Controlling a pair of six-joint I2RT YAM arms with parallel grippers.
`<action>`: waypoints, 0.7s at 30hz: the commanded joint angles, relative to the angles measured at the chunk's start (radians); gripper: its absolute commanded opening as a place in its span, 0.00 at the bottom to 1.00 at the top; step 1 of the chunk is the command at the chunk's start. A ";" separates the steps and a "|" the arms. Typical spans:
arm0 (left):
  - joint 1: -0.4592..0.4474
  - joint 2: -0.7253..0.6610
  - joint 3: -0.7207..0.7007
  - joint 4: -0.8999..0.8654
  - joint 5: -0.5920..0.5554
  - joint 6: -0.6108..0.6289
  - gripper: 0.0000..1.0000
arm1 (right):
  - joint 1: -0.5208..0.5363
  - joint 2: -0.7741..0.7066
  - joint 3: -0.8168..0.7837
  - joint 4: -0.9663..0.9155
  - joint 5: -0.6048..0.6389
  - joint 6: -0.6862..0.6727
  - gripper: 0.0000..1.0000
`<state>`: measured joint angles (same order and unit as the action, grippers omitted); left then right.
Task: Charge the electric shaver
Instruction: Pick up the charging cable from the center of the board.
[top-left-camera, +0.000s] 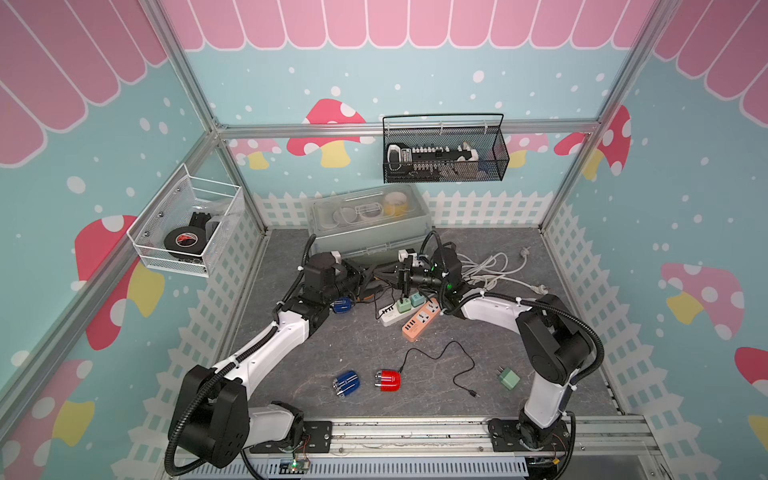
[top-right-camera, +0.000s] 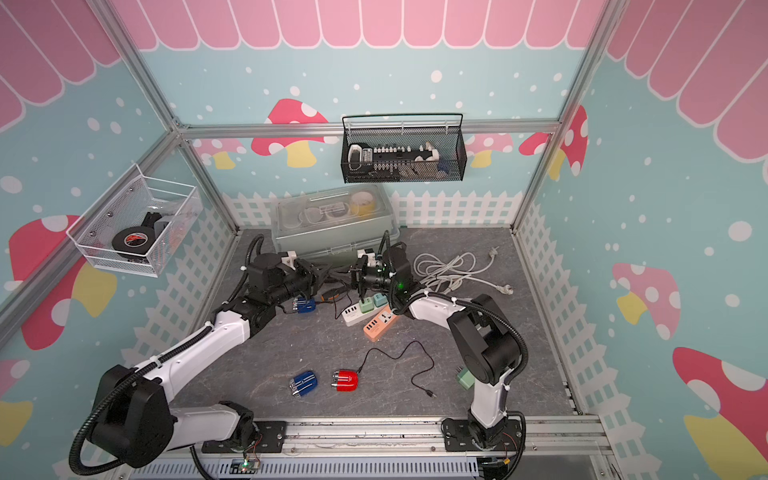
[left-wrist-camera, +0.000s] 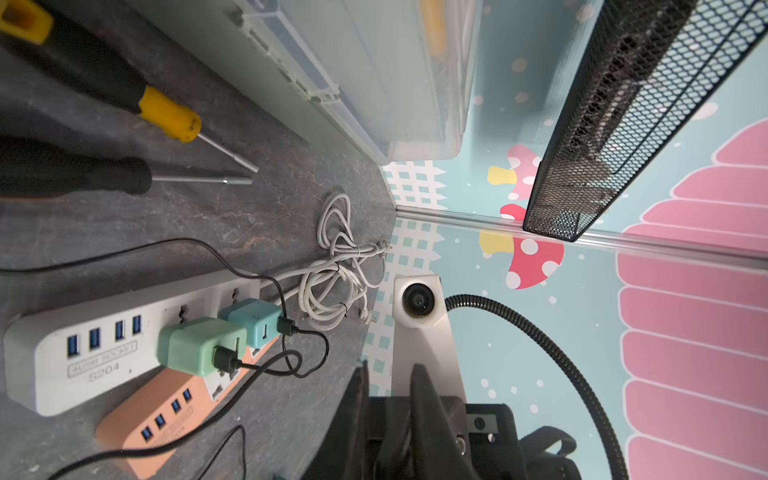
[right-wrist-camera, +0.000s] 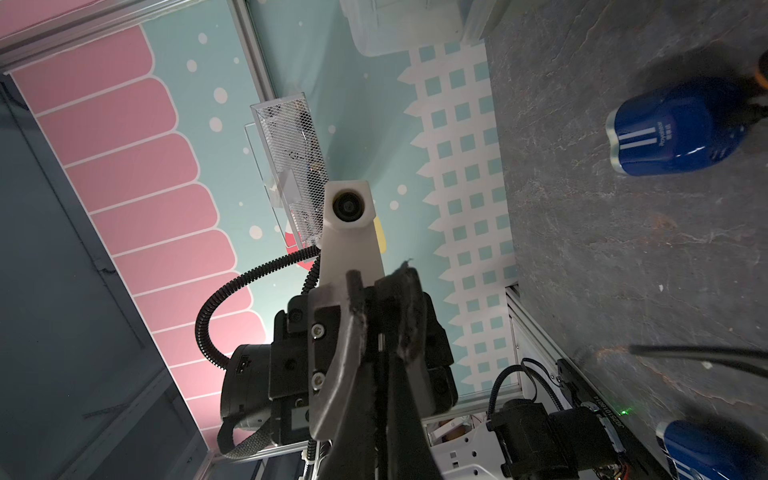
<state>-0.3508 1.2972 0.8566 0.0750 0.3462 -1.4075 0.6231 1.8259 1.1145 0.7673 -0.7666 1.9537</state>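
Blue shaver (top-left-camera: 341, 304) sits under my left wrist, behind parted left gripper (left-wrist-camera: 390, 370); right gripper (right-wrist-camera: 380, 316) clenched; grey marbled tabletop (top-left-camera: 353, 345), mushroom walls (top-left-camera: 685, 208).

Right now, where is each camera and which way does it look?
Both top views: high above the arms' bases, looking down at the table; left arm and right arm show.
Left wrist: on the left arm, facing the robot's right; shows the left pincer, white power strip, right arm's camera.
Right wrist: on the right arm, facing the robot's left; shows the right pincer, left arm's camera, a blue shaver.
Shared: the wrist cameras see each other.
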 joint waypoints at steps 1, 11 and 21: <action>-0.016 -0.076 0.048 -0.212 -0.067 0.019 0.47 | -0.008 -0.010 -0.004 -0.028 -0.028 -0.085 0.00; -0.048 -0.310 0.064 -0.943 -0.304 -0.311 0.52 | -0.068 -0.122 0.037 -0.414 -0.163 -0.606 0.00; -0.412 -0.393 -0.146 -1.031 -0.454 -1.016 0.60 | -0.067 -0.275 0.135 -0.951 -0.197 -1.102 0.00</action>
<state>-0.7147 0.8875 0.7296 -0.8879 -0.0399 -1.9877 0.5514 1.5753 1.2491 -0.0425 -0.9360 1.0061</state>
